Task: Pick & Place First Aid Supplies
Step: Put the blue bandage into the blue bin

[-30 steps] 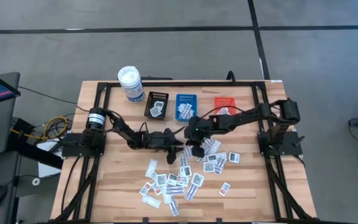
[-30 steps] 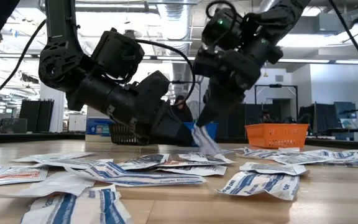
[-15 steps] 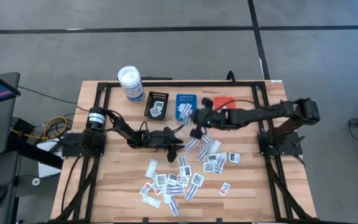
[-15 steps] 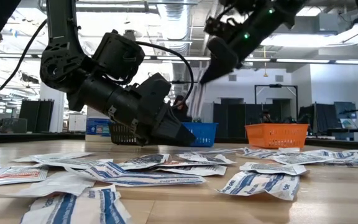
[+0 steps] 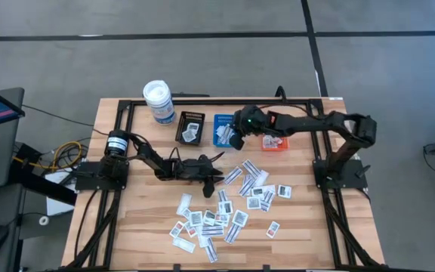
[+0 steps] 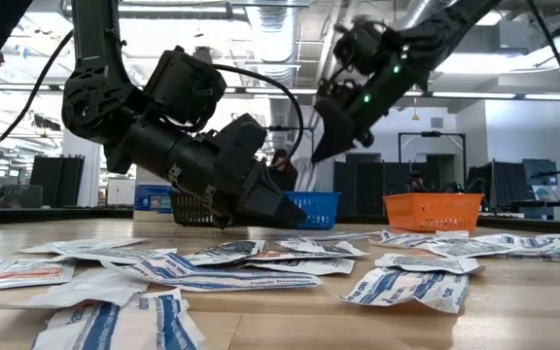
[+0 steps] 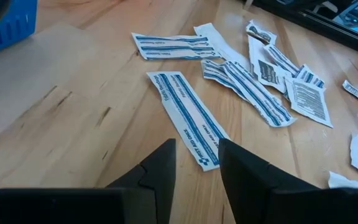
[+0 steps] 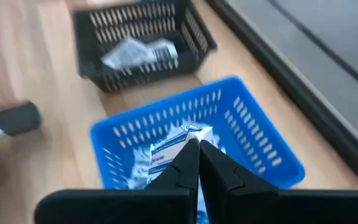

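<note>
Above the blue tray point(image 8: 253, 146) my right jaws point(image 8: 197, 163) pinch a thin, limp packet point(image 8: 166, 149) by its edge, while my left jaws point(image 7: 194, 163), parted, flank another flat on the counter point(image 7: 55, 112).

Small flat white printed packets point(image 5: 217, 215), lower centre of high view: print too small to read. Blue slotted plastic tray point(image 6: 321, 206), low view centre: left part hidden behind dark left arm. Round white canister point(image 6: 154, 201): in plain view, blue label showing.
</note>
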{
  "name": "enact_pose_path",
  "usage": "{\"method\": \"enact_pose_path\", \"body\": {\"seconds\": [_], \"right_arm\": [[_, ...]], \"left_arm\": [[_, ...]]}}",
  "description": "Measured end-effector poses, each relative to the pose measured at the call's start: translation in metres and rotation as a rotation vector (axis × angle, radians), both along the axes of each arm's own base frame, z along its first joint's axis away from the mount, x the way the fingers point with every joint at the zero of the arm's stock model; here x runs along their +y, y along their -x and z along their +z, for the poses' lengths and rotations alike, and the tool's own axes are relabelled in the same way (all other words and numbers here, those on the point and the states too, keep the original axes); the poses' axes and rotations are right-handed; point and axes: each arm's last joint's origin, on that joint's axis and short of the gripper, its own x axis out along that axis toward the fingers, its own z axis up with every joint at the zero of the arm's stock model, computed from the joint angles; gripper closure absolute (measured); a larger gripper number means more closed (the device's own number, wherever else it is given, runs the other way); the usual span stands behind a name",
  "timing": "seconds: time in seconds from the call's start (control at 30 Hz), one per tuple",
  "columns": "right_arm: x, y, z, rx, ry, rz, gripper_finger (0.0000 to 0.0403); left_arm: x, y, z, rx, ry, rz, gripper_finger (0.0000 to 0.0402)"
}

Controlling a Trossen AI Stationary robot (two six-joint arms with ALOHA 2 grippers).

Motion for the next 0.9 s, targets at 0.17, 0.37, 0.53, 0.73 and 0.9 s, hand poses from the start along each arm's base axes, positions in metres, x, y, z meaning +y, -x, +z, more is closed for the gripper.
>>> {"method": "enact_pose_path", "body": {"seconds": [0.17, 0.37, 0.53, 0.73, 0.9], "right_arm": [[-0.004, 0.000, -0.008, 0.025, -0.009, -0.013, 0.0375], [-0.001, -0.001, -0.002, 0.004, 0.005, -0.001, 0.0340], [0.003, 0.004, 0.014, -0.035, 0.020, 0.004, 0.0319], [0.017, 0.022, 0.053, -0.119, 0.050, 0.028, 0.0311], [0.049, 0.047, 0.074, -0.049, 0.019, 0.107, 0.0311]], "left_arm": [[0.000, 0.000, 0.000, 0.000, 0.000, 0.000, 0.0284], [0.000, 0.000, 0.000, 0.000, 0.000, 0.000, 0.0285], [0.000, 0.000, 0.000, 0.003, 0.000, 0.000, 0.0286], [0.000, 0.000, 0.000, 0.004, 0.000, 0.000, 0.0286], [-0.002, 0.000, 0.000, 0.005, -0.023, -0.012, 0.0286]]}}
